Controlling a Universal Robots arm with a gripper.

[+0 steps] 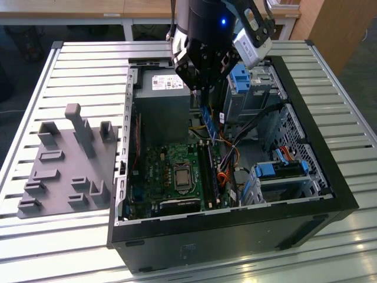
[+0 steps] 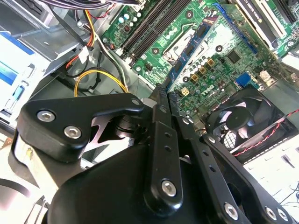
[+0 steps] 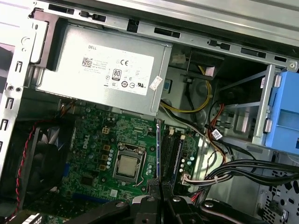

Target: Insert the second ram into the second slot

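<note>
My gripper (image 1: 201, 88) hangs over the open computer case (image 1: 330, 177), shut on the second ram (image 1: 207, 119), a thin blue stick held by its top edge. In the second wrist view the ram (image 2: 194, 46) runs out from between the black fingers (image 2: 161, 135) above the green motherboard (image 2: 219, 65). The first wrist view shows the ram (image 3: 159, 154) edge-on, hovering just beside the dark memory slots (image 3: 173, 151) and not seated in any. The slots (image 1: 210, 171) lie to the right of the processor socket (image 1: 179, 175) in the exterior view. Which of them is the second slot I cannot tell.
A grey power supply (image 1: 162, 85) fills the case's back corner. Black and coloured cables (image 1: 235, 127) cross right of the slots. Blue drive-bay tabs (image 1: 241, 76) stand behind the gripper. A case fan (image 2: 243, 121) sits past the board. A grey fixture block (image 1: 65, 165) lies on the exterior view's left.
</note>
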